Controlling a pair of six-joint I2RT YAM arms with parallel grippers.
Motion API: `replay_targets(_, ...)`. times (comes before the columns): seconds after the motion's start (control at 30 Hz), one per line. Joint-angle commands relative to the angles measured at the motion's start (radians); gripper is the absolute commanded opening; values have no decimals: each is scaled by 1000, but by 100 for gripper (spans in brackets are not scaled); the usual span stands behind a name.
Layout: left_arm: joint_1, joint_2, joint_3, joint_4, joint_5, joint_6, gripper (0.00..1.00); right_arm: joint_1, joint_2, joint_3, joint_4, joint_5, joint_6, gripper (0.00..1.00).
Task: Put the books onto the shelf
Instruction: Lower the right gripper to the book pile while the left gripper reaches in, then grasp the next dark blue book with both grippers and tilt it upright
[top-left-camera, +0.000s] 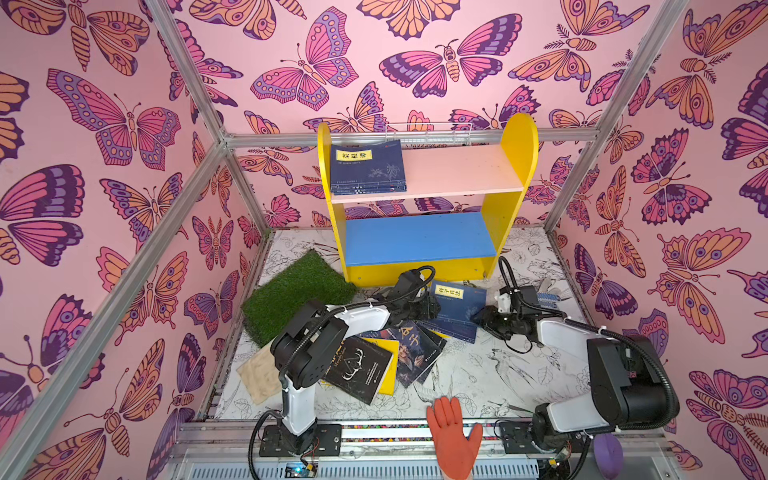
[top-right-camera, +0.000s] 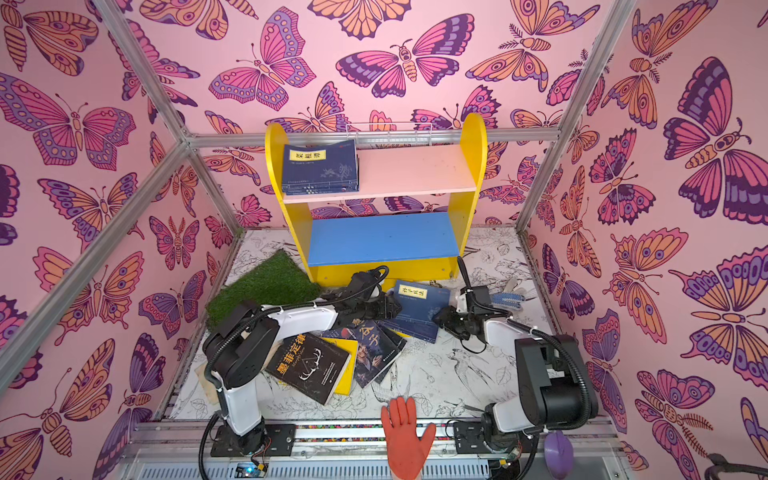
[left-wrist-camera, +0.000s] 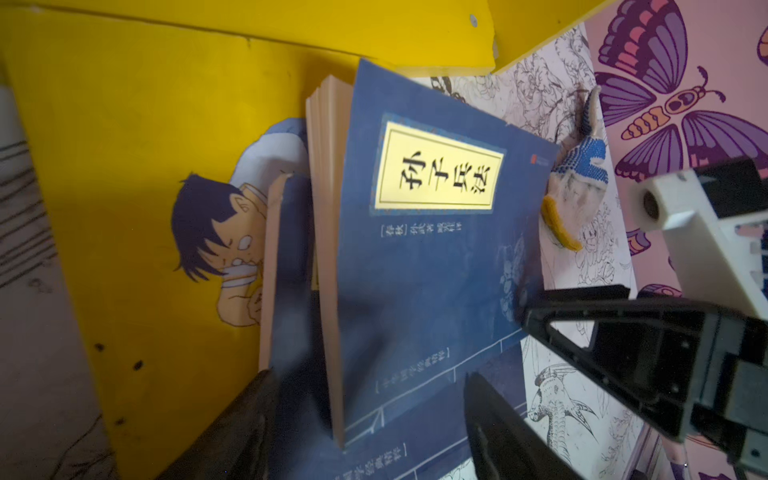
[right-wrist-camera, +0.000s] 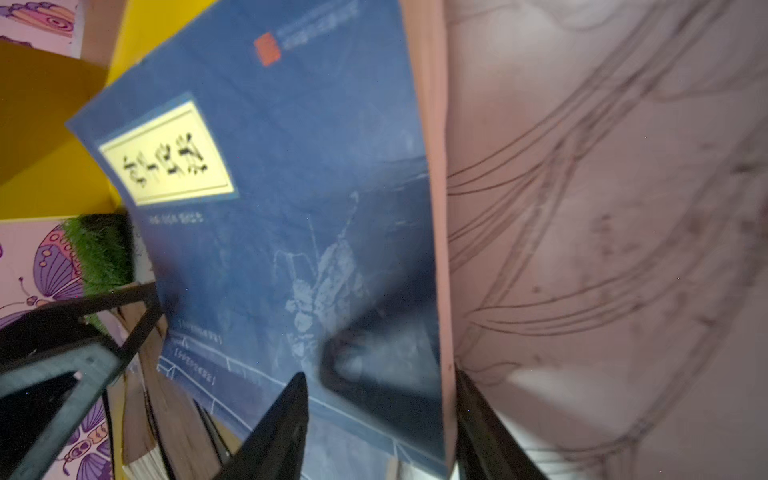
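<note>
Just 6 o'clock of shelf (top-left-camera: 515, 166), navy book (top-left-camera: 455, 307) tilted above counter (top-left-camera: 498, 374). At its 9 o'clock, left gripper (left-wrist-camera: 370, 374), jaws spread wide astride it, not clamped. At its 3 o'clock, right gripper (right-wrist-camera: 380, 370), jaws astride fore edge, grip unclear. On shelf's upper tier, 9 o'clock end, navy stack (top-left-camera: 368, 168).

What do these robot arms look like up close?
The left arm and right arm match: white shells between bulky black joints, with ribbed black cables running alongside. The left claw and right claw are black; their fingers are tapering, open triangular frames.
</note>
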Motion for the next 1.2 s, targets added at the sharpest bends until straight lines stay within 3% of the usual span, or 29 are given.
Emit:
replay_targets(0.0,15,33,-28,-33,2,-27,70,12,-16,-11,67,-51,12,49)
replay_targets(0.3,19,57,-25,-33,18,-22,56,11,-46,-18,133,-84,59,35)
replay_targets(0.53,19,82,-16,-32,34,-17,40,12,-81,-7,139,-84,91,23)
replay_targets(0.87,19,100,-7,-32,54,-11,29,13,-134,-11,189,-75,179,25)
replay_targets(1.17,19,102,-5,-30,62,-6,28,16,-176,17,40,68,89,27)
